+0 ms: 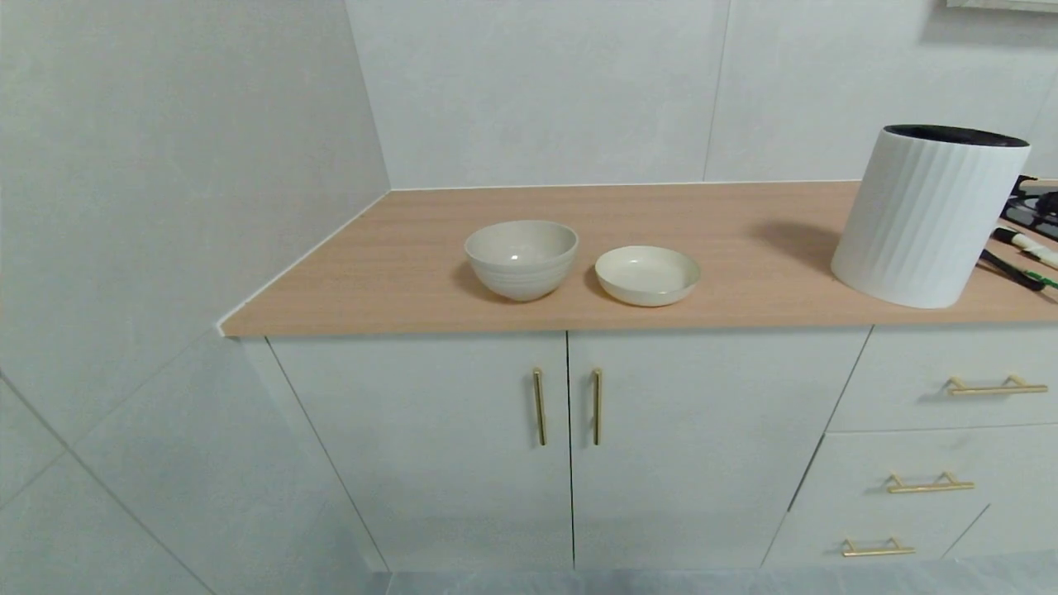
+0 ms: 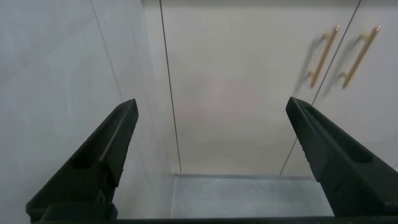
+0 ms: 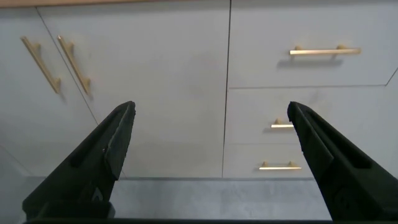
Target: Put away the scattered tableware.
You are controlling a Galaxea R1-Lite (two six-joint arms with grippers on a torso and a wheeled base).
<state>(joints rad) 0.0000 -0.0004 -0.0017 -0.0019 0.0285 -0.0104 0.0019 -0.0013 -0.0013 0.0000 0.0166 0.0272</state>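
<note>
A ribbed grey ceramic bowl and a shallow cream dish are set close together on the wooden bench, while the left end effector and right end effector are held spread and empty before the white cabinet doors, probably ready for grasping.
</note>
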